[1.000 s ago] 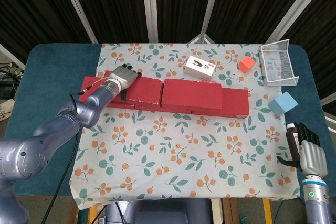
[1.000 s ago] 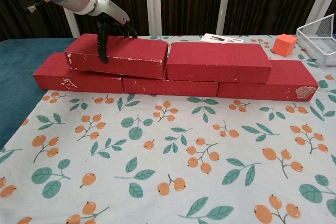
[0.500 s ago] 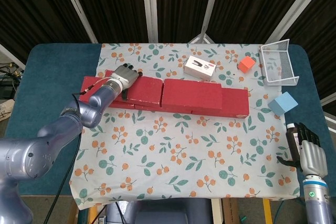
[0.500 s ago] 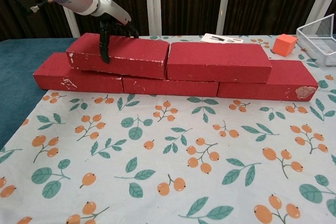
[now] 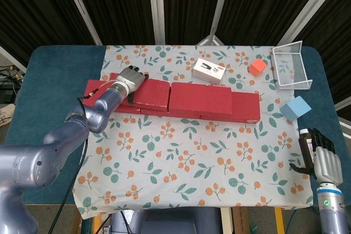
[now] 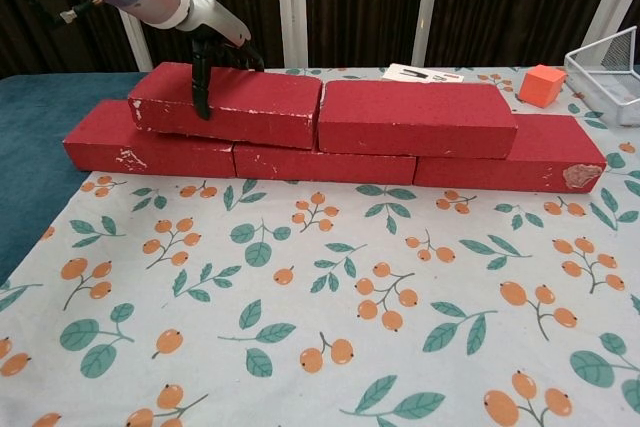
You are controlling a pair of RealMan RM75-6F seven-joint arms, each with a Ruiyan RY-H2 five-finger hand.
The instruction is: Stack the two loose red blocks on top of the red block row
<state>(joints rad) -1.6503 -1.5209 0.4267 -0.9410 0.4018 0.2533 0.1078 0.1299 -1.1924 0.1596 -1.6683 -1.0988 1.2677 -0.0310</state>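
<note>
Chest view: left hand (image 6: 215,47) (fingers down) on red block (image 6: 228,104)

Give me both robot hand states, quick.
Left robot hand: gripping the upper left red block, fingers over its far edge, thumb on the front face.
Right robot hand: holding nothing, fingers apart, near the table's edge.

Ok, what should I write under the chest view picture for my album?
The left robot hand holds the upper left red block on the red block row.

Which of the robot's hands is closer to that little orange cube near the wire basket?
Hard to call, roughly equal. The left hand rests on a red block far to the left of the orange cube; the right hand hangs at the table's near right corner.
</note>
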